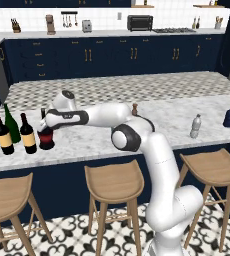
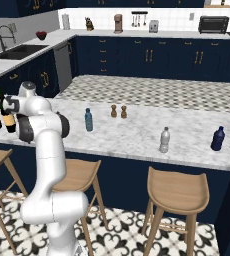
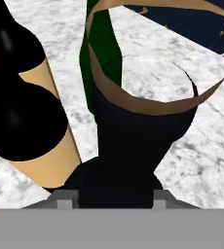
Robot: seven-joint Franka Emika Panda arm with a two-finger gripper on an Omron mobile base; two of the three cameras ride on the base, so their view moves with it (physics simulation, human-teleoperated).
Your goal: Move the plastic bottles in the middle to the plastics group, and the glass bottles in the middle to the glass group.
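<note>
Glass group: at the far left of the surface [image 1: 112, 137] in the left base view I see a tan-label wine bottle [image 1: 3, 135], the green bottle [image 1: 10, 123] at its 1 o'clock, and a second tan-label wine bottle [image 1: 28, 134] to the right; which of the two labelled ones came from the middle I cannot tell.
Squat bottle: the round dark bottle with the red band [image 1: 46, 136] stands just right of that row, at 3 o'clock from the second labelled bottle, upright on the marble.
Gripper: my gripper [image 1: 46, 120] sits at the squat bottle's neck, closed down on it; in the hand view the dark neck [image 3: 133, 146] runs up between the finger tips, so I judge it held.
Relation: the bottle hangs directly under the gripper, at 6 o'clock from it, with its base at or very near the surface; I cannot tell whether it is touching.
Pale-blue bottle: it [image 2: 88, 120] stands alone mid-surface in the right base view, at 9 o'clock from the two small shakers [image 2: 118, 111].
Plastics group: the clear-grey bottle [image 1: 195, 126] and the navy bottle [image 1: 229, 116] stand at the right end, well apart from the blue one.
Progress: I judge the glass half nearly done, pending release; the plastic move is not yet done.
</note>
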